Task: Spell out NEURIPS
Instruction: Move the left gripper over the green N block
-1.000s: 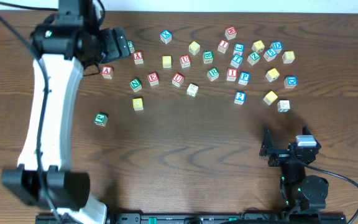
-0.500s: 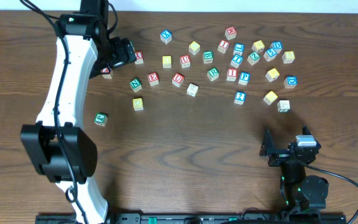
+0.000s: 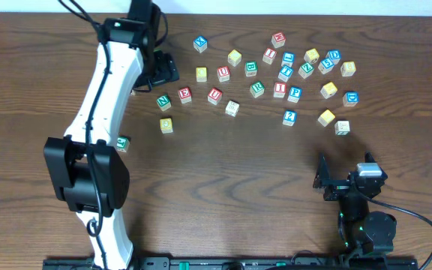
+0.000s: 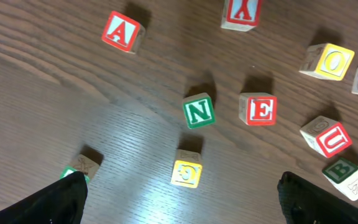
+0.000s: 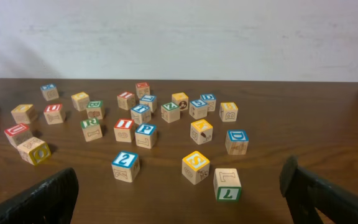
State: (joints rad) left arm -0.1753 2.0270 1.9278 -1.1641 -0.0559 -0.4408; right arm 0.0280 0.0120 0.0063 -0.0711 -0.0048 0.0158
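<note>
left gripper (image 4: 180, 190) fingers spread, empty, hovering; n cube (image 4: 199, 111) just ahead, e cube (image 4: 258, 109) beside it. right gripper (image 5: 176, 186) spread, empty. target unclear, probably n: centre jaws, descend square, don't nudge e.

Matt wood cubes (image 4: 199, 111), glossy wood-grain tbl (image 4: 126, 163)

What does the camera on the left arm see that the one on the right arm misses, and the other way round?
Only the left wrist view: the green N, red A and a yellow-faced cube. Only the right wrist view: the blue P, red I, blue D, blue 2 and a pale wall. Both: the dark wooden table, the open left gripper or right gripper at the bottom edge, and perhaps the red U, too small to confirm in the right view.
</note>
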